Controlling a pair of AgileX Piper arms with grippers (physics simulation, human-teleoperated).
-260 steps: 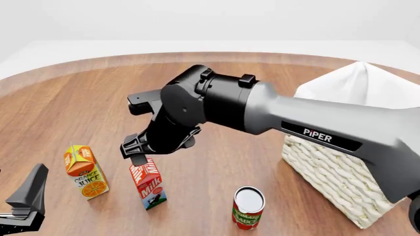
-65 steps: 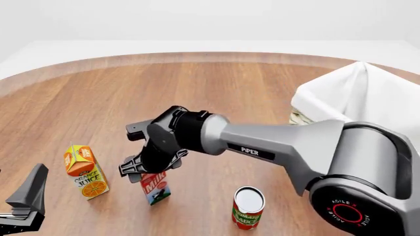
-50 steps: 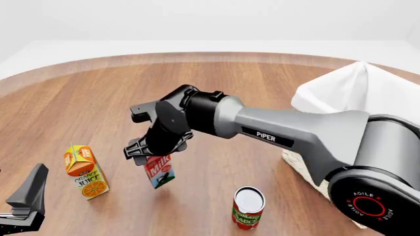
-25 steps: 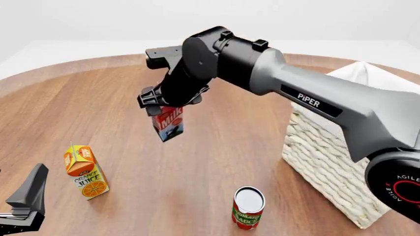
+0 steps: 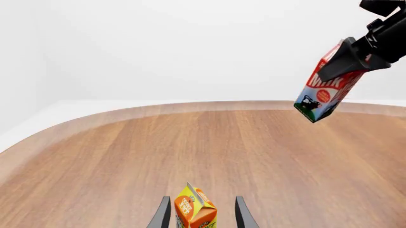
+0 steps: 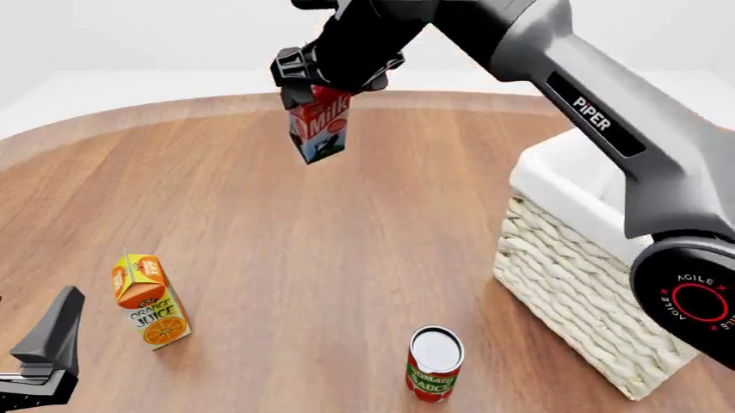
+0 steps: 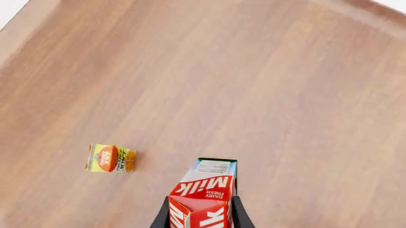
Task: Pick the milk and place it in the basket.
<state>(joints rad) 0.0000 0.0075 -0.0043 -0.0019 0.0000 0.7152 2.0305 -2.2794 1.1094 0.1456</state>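
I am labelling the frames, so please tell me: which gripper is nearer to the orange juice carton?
Left. The left gripper sits low beside the orange juice carton on the table, while the right gripper holds the milk high above, farther away.

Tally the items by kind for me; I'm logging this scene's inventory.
Cartons: 2 (milk, orange juice)
Cans: 1 (tomato sauce can)
Baskets: 1 (basket)
Total: 4
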